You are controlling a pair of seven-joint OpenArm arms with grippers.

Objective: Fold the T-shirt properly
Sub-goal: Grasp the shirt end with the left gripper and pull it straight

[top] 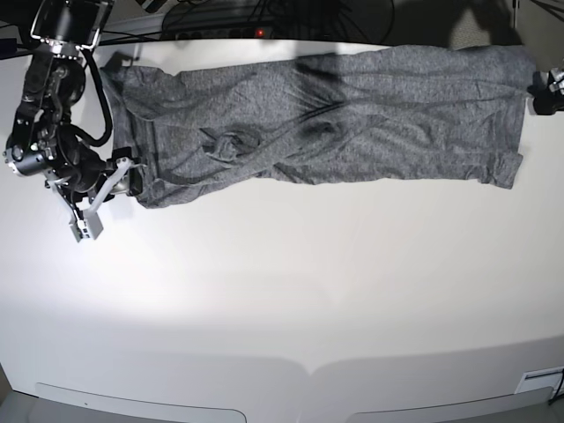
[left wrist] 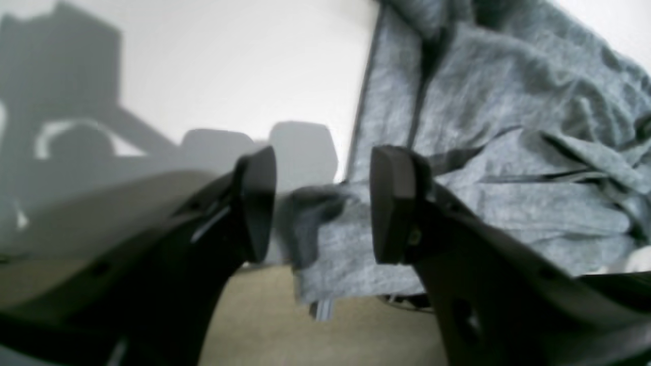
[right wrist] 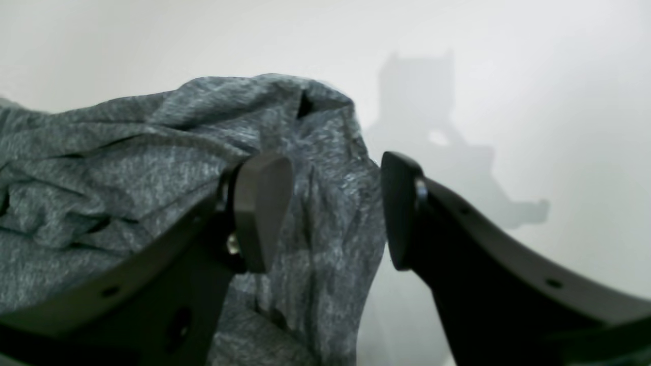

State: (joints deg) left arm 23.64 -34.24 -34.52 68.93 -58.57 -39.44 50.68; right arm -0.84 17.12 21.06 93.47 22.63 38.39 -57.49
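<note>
Base view: one T-shirt [top: 335,110], one table [top: 282,291], two open-jawed grippers.

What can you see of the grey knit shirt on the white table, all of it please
The heather-grey soft knit T-shirt lies stretched in a long wrinkled band across the far part of the white table, plain, with creases bunched near its middle. The open right gripper straddles one end's edge; the open left gripper straddles a corner at the other end. Neither is pinching it.
</note>
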